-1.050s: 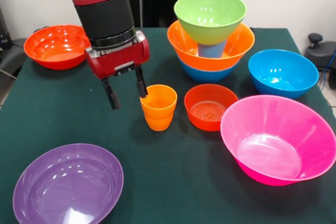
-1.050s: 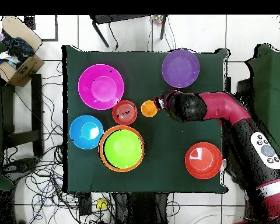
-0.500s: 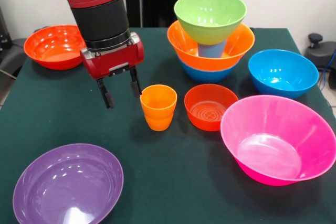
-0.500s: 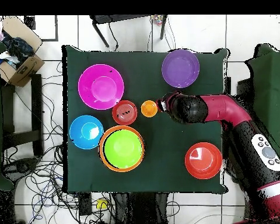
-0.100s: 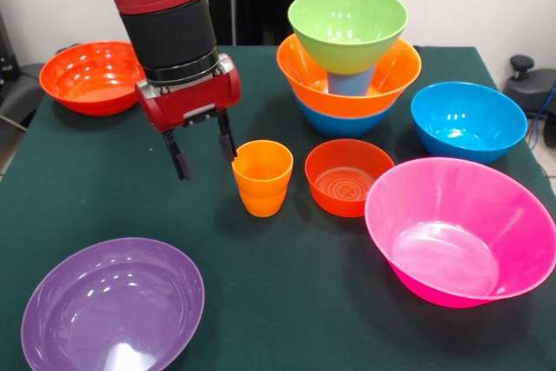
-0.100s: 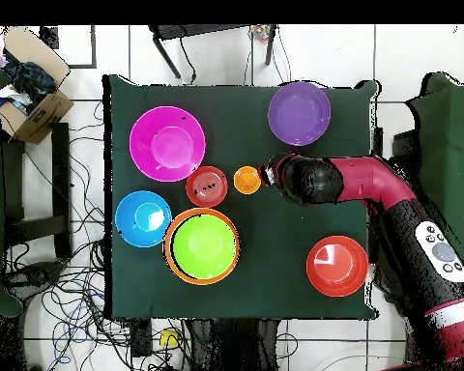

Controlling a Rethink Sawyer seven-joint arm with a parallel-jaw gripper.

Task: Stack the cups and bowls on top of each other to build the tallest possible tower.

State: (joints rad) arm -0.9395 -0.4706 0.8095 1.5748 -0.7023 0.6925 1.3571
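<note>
- Your pincer [image 5: 201,149] hangs just beside the orange cup [image 5: 261,178], on its left in the front view; its two fingers are spread apart and hold nothing.
- One finger [image 5: 227,136] looks very close to the cup's rim; you cannot tell from here whether it touches. The other finger stands clear over bare counter [image 5: 287,301].
- The orange cup stands upright, near the counter's middle, just beside the small red-orange bowl [image 5: 348,176].
- The tower [image 5: 349,58] stands at the far side in the front view: a blue bowl at the bottom, an orange bowl [image 5: 395,76] in it, a light blue cup [image 5: 348,84] inside that, and the lime bowl [image 5: 347,25] on top.
- Still loose on the counter: the purple bowl [image 5: 113,306], the pink bowl [image 5: 460,230], a second blue bowl [image 5: 467,121] and a larger red-orange bowl [image 5: 93,76].
- The step in hand looks like fetching the orange cup for the tower.
- Next, you likely need to shift the pincer sideways so the fingers straddle the cup's wall or the whole cup, lower a little, then close.
- Watch the near finger: a sideways nudge could tip the cup into the small red-orange bowl.
- Once gripped, lift well above the lime bowl's rim before crossing over, since the tower looks top-heavy on that light blue cup.
</note>
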